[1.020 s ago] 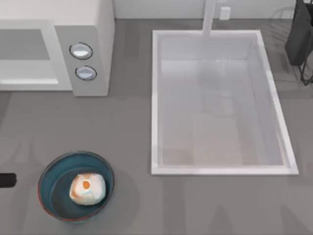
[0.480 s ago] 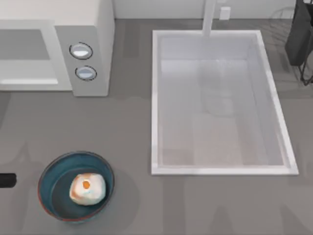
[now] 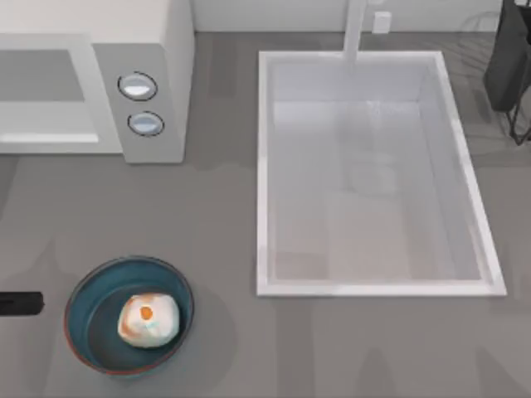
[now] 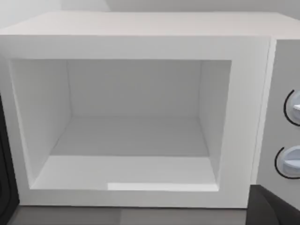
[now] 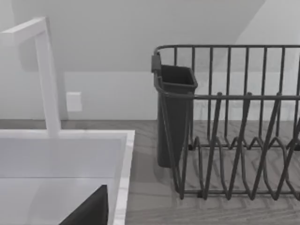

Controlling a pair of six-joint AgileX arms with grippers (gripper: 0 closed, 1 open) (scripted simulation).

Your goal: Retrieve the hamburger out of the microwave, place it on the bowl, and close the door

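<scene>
The hamburger [image 3: 148, 320] lies inside the blue bowl [image 3: 83, 286] near the table's front left. The white microwave [image 3: 153, 58] stands at the back left, and its cavity [image 4: 133, 136] is open and empty in the left wrist view. The door is open, a black panel at that view's left edge. A black part of my left arm [image 3: 21, 303] pokes in at the left edge, just left of the bowl. My left gripper [image 4: 140, 218] faces the cavity, open, with a dark finger [image 4: 274, 208] at the picture's lower right and nothing held. A dark part of my right arm [image 5: 89, 211] hangs above the sink corner.
A large white sink [image 3: 264, 174] with a faucet [image 3: 355, 29] takes up the middle and right of the table. A dark wire dish rack [image 5: 234, 140] with a cutlery holder [image 5: 174, 112] stands at the back right. Bare grey counter [image 3: 207, 215] lies between bowl, microwave and sink.
The black part of my left arm at the left edge has slid a little to the right, toward the bowl. Hamburger, bowl and microwave have not moved.
</scene>
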